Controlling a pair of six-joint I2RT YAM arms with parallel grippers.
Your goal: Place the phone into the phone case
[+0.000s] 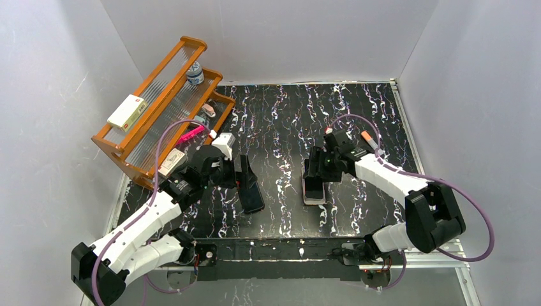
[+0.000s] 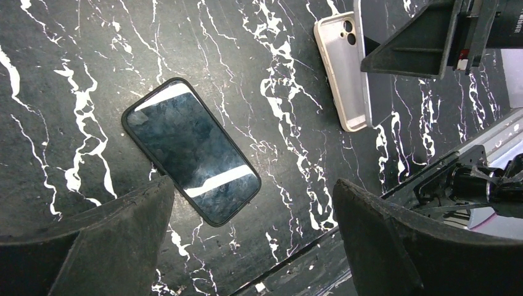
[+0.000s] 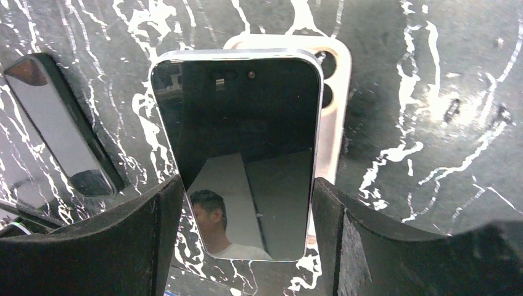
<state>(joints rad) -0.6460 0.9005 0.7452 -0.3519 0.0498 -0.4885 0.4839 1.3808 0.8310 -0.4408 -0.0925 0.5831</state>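
The phone (image 3: 237, 142), black with a glossy screen and a silver edge, is held tilted by its long sides, with my right gripper (image 3: 247, 185) shut on it. Right behind and under it lies the cream-white phone case (image 3: 336, 86), open side up, with its camera cutout at the far corner. In the left wrist view the phone case (image 2: 339, 74) lies flat with the phone (image 2: 373, 98) tilted over its right edge. My left gripper (image 2: 253, 191) stands wide open and holds nothing, hovering above the table left of the case. From above, my right gripper (image 1: 319, 171) is over the phone case (image 1: 312, 199).
A second black slab with a reflecting screen (image 2: 191, 157) lies flat on the marbled table under my left gripper (image 1: 239, 172). A wooden rack (image 1: 159, 102) with a box, a bottle and small items stands at the back left. White walls enclose the table.
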